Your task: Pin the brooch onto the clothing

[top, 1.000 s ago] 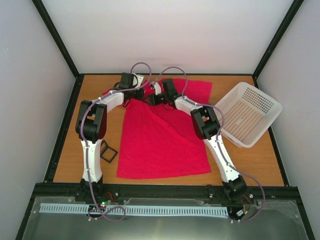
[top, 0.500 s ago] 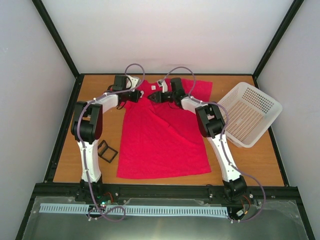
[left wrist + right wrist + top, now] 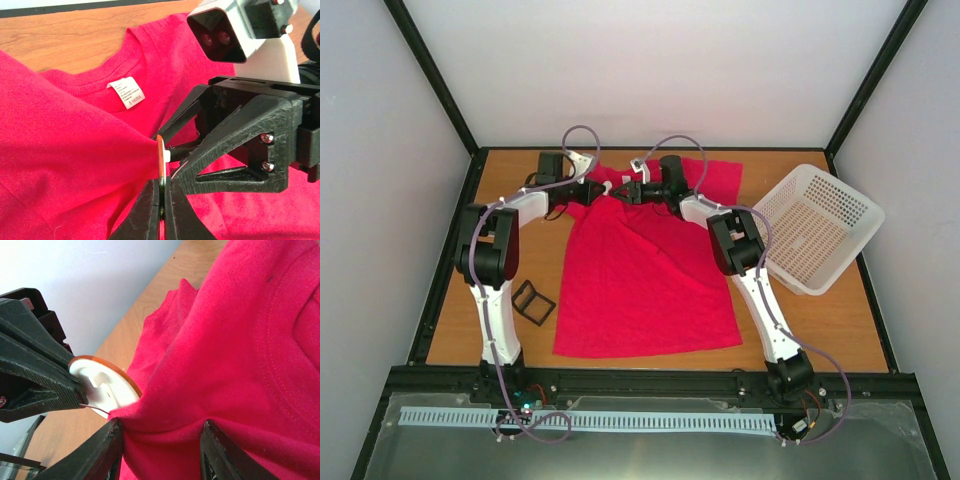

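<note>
1. Two grippers are found together at the 12 o'clock end of the clothing, by its neck
2. The left gripper is closed on the edge of the brooch, which is held upright against a raised fold of cloth
3. The right gripper is set part open, with that fold bunched and gripped between its fingers
4. A white basket is seen at 3 o'clock of the clothing

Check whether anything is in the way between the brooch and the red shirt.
Nothing visible. The left gripper holds the brooch edge-on, its pin right at the fold of the T-shirt bunched between the fingers of the right gripper.
</note>
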### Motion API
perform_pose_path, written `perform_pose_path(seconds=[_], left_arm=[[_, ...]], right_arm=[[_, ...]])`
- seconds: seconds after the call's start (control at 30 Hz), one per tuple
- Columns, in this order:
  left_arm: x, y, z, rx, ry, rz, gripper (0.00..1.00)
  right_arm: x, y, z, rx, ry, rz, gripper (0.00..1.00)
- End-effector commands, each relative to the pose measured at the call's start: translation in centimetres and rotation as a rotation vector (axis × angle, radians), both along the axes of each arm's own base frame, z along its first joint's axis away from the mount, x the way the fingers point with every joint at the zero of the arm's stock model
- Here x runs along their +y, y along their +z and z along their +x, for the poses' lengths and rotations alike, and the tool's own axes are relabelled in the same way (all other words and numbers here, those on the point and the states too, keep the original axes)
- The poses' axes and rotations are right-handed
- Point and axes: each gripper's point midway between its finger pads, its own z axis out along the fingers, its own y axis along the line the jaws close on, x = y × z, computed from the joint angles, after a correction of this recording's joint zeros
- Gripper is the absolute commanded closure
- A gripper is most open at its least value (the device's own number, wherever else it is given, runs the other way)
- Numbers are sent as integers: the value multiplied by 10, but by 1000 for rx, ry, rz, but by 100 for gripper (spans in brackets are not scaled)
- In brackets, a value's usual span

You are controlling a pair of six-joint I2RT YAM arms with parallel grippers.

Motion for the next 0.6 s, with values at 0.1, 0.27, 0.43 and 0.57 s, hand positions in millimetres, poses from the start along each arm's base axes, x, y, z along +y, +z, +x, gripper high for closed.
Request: perform_pose_path(seconds=[0.1, 0.27, 0.43, 0.57], left_arm=[[-10, 32, -3, -84, -96, -77, 99], [-9, 28, -4, -81, -99, -70, 99], [-6, 27, -3, -79, -98, -71, 100], [-6, 25, -5, -75, -105, -77, 99]], right_arm=[[8, -5, -1, 13, 39, 33, 60], [9, 0, -2, 8, 48, 53, 56], [8, 3, -3, -7, 41, 66, 50], [11, 3, -1, -1, 47, 76, 48]])
